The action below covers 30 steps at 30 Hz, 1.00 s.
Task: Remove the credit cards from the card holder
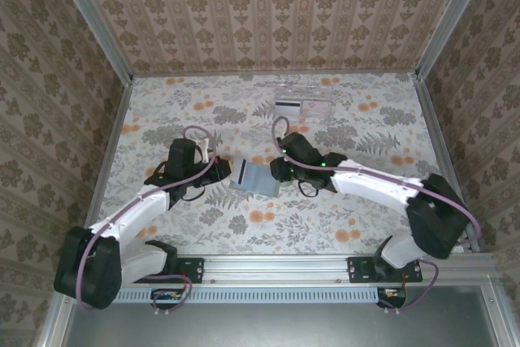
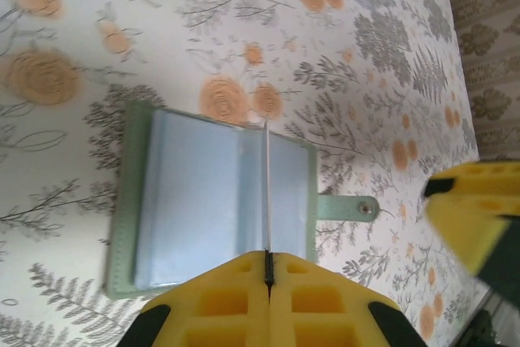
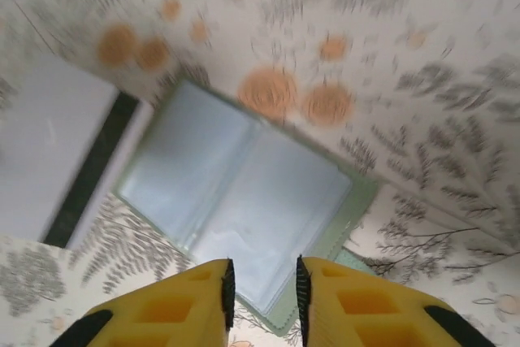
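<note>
Pinching a black-striped card, left claw hovers.

One card holder, three cards, one clear tray

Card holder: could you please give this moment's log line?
left gripper shut on pale black-striped plastic card | right gripper open over open grey-green card holder
</note>
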### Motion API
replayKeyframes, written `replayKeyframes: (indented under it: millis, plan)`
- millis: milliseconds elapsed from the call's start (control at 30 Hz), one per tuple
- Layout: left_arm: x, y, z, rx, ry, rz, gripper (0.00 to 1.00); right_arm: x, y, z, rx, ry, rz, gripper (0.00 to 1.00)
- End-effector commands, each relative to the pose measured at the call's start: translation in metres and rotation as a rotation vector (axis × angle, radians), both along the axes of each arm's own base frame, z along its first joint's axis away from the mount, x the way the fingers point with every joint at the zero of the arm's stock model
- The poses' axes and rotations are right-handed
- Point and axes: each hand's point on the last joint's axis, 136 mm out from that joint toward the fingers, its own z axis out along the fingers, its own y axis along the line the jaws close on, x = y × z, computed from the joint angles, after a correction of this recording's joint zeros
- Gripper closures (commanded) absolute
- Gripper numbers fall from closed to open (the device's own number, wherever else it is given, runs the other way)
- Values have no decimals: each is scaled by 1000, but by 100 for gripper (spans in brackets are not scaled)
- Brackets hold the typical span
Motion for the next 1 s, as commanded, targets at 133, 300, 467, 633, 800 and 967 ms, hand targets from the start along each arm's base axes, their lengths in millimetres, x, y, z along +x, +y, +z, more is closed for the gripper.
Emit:
replayKeyframes:
  millis: [133, 300, 467, 633, 800, 967]
  plan:
    - [2, -15, 37, 221, -216, -79, 100, -6, -76, 52, -23, -252, -182, 43]
    - [12, -36, 57, 342, -343, -172, 100, -21, -117, 72, 58, -361, -273, 0]
    - [23, -67, 69, 513, -498, -323, 100, -35, -151, 76, 90, -432, -356, 0]
    - [45, -99, 75, 730, -681, -502, 100, -45, -178, 73, 101, -507, -436, 0]
    - [72, -128, 76, 844, -876, -667, 100, -54, -191, 67, 128, -551, -458, 0]
    - [104, -152, 71, 878, -986, -786, 100, -58, -194, 59, 129, -566, -451, 0]
